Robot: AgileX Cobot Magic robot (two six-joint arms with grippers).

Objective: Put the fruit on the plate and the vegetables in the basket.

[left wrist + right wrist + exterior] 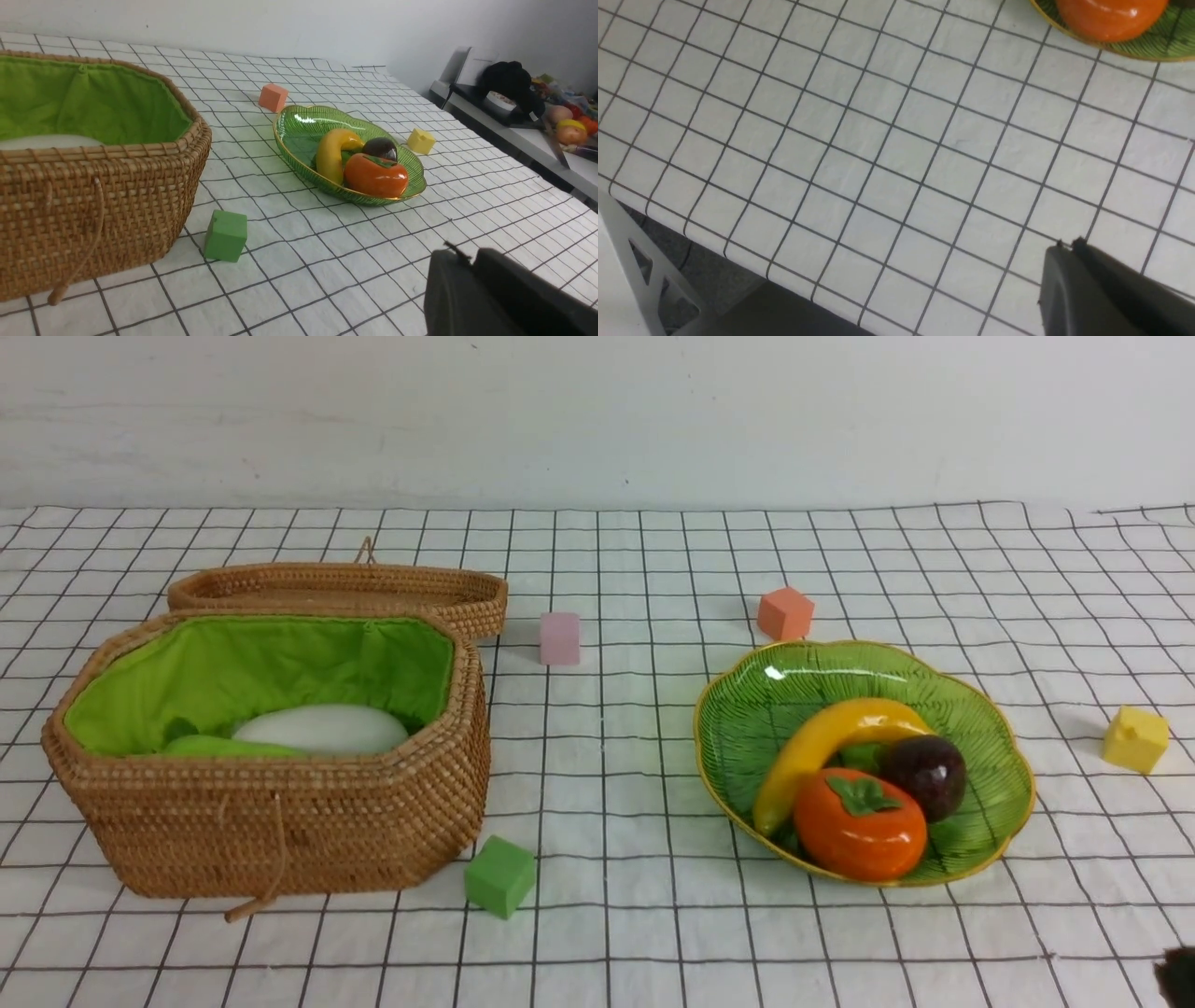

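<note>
As you look forward from between the arms, your stock reads thus: basket (280, 821), woven, green-lined, lying on your left with its long axis across the table, its lid (345, 590) just behind it. Inside lie the white radish (322, 728), lengthwise along the basket, and a light-green gourd (224, 747) beside it; a carrot cannot be made out. On your right sits the green plate (747, 709), holding the banana (822, 747), which runs diagonally, its lower tip toward you and leftward; the persimmon (859, 826), leaf cap up, touches it; the dark mangosteen (924, 775) sits behind. Loose cubes: green (499, 875), pink (559, 637), orange (784, 613), yellow (1134, 738). Your left gripper (460, 254) and right gripper (1066, 245) both have fingers closed, holding nothing, over bare tablecloth (616, 943).
</note>
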